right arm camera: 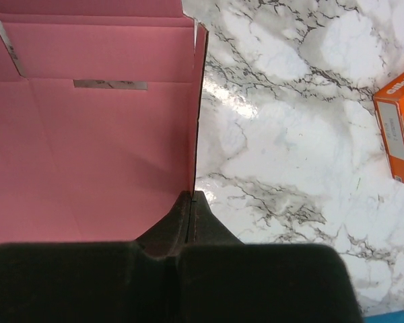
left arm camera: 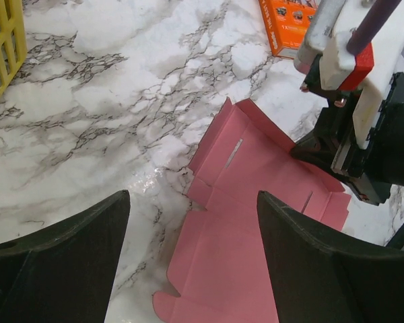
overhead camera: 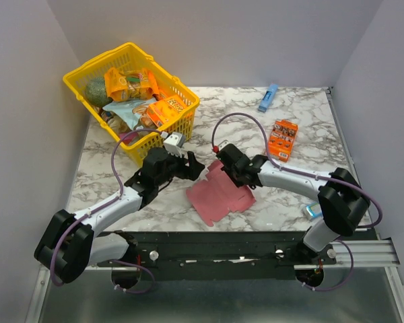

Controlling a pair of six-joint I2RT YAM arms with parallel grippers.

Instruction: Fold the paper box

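The paper box (overhead camera: 219, 194) is a flat pink cut-out sheet with flaps, lying on the marble table between the two arms. It also shows in the left wrist view (left arm camera: 252, 202) and the right wrist view (right arm camera: 94, 148). My right gripper (right arm camera: 192, 196) is shut on the sheet's raised edge flap, at the sheet's far side in the top view (overhead camera: 230, 163). My left gripper (left arm camera: 192, 235) is open and empty, well above the table, and sits at the sheet's far left edge in the top view (overhead camera: 192, 167).
A yellow basket (overhead camera: 182, 114) of snack packs stands at the back left, close behind the left gripper. An orange printed snack box (overhead camera: 283, 138) lies to the right. A slim blue box (overhead camera: 268, 97) lies at the back. A small blue item (overhead camera: 312, 211) lies beside the right arm.
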